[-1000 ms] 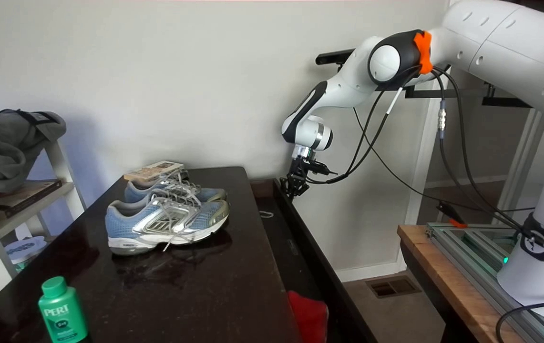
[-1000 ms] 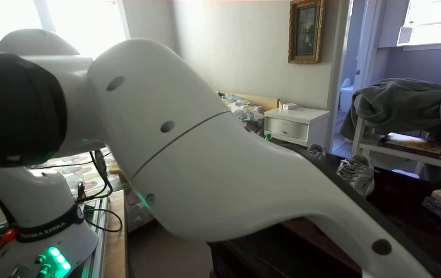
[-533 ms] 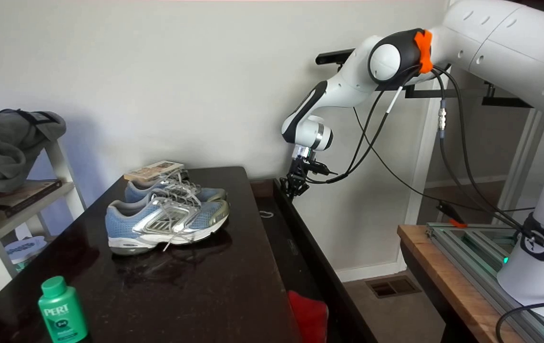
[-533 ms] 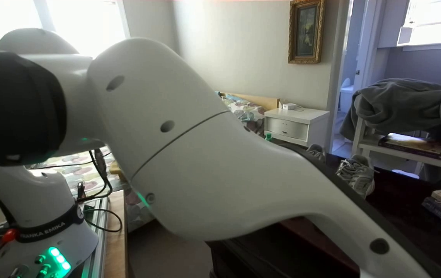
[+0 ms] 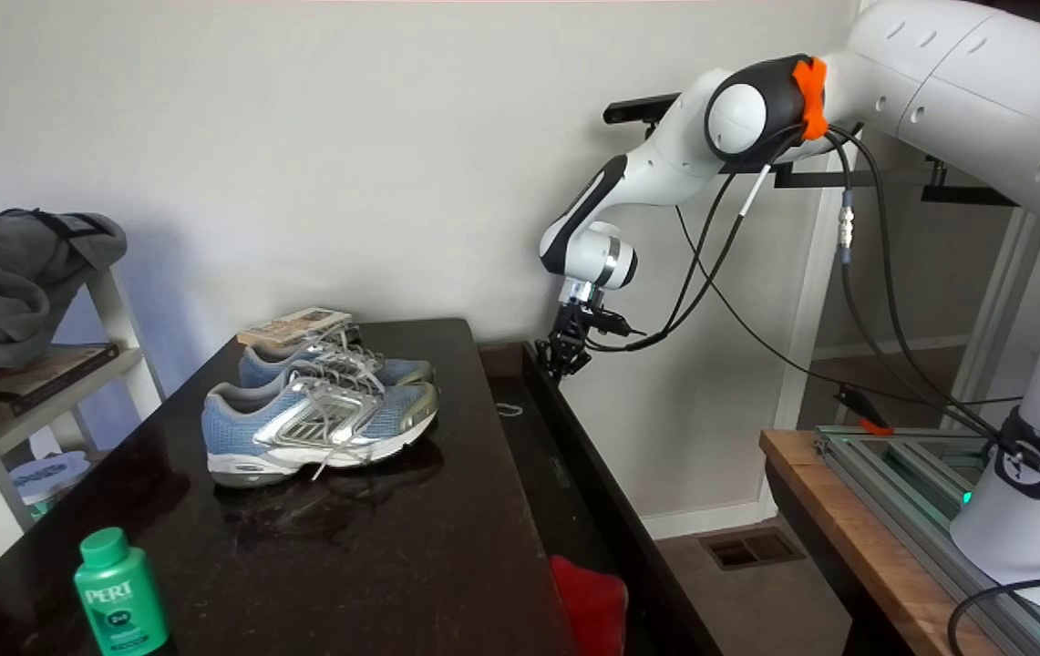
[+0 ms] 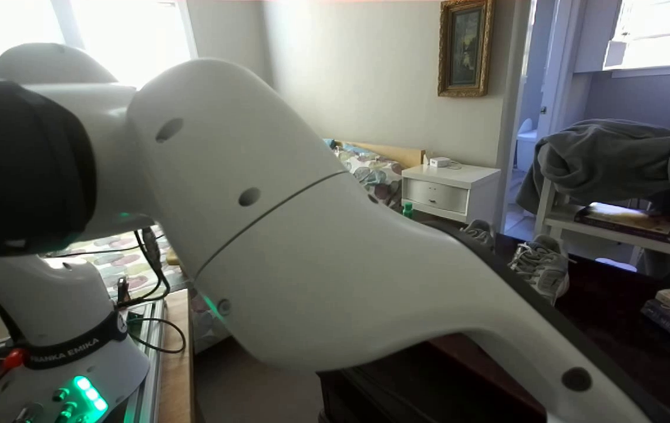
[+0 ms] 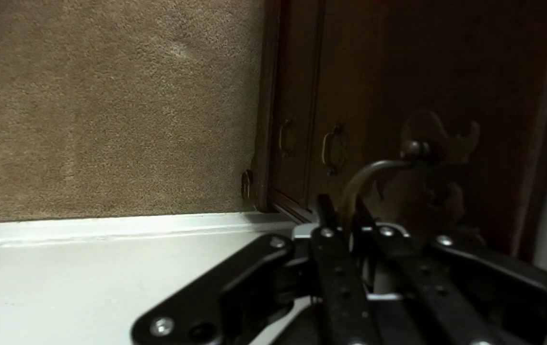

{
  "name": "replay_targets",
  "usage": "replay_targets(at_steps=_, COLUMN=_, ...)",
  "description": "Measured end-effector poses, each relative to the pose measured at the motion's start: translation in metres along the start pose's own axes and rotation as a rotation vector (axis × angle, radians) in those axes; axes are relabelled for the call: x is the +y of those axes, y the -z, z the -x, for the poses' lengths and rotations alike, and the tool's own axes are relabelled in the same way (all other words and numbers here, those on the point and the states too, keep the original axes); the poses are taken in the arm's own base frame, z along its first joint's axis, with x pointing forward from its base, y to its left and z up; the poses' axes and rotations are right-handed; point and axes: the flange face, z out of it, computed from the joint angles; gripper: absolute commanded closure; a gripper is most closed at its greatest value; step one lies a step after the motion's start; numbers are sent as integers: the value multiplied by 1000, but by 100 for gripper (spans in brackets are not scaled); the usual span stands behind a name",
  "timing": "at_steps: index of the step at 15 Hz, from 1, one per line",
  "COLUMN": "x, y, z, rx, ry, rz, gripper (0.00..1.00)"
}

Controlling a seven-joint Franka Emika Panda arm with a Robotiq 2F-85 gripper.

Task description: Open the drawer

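Note:
The long dark drawer (image 5: 612, 492) stands pulled out along the side of the dark cabinet (image 5: 456, 565). A gap shows its inside, with a red item (image 5: 591, 606) at the near end. My gripper (image 5: 561, 358) is at the far end of the drawer's front, on its outer side. In the wrist view, my gripper's fingers (image 7: 343, 211) are closed around the curved metal handle (image 7: 360, 178) on the drawer front (image 7: 498, 86). In an exterior view the gripper is out of the picture and the arm (image 6: 335, 252) hides much of the drawer.
Blue-grey shoes (image 5: 328, 419), a green bottle (image 5: 123, 597) and books (image 5: 293, 326) stand on the cabinet top. The wall (image 5: 693, 428) is close beside the gripper. The robot's wooden bench (image 5: 866, 538) faces the drawer across carpet. Lower drawers with handles (image 7: 333, 149) show below.
The arm has shifted very slightly to the left in an exterior view. The drawer and the gripper look the same.

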Motion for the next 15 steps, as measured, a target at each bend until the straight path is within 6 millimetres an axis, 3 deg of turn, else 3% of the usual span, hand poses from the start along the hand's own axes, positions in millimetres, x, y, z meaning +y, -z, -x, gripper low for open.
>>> replay_targets(at_steps=14, x=9, y=-5, z=-1, rx=5, ry=71, rz=-56, gripper=98)
replay_targets(at_steps=15, x=9, y=-5, z=-1, rx=5, ry=73, rz=-59, gripper=66)
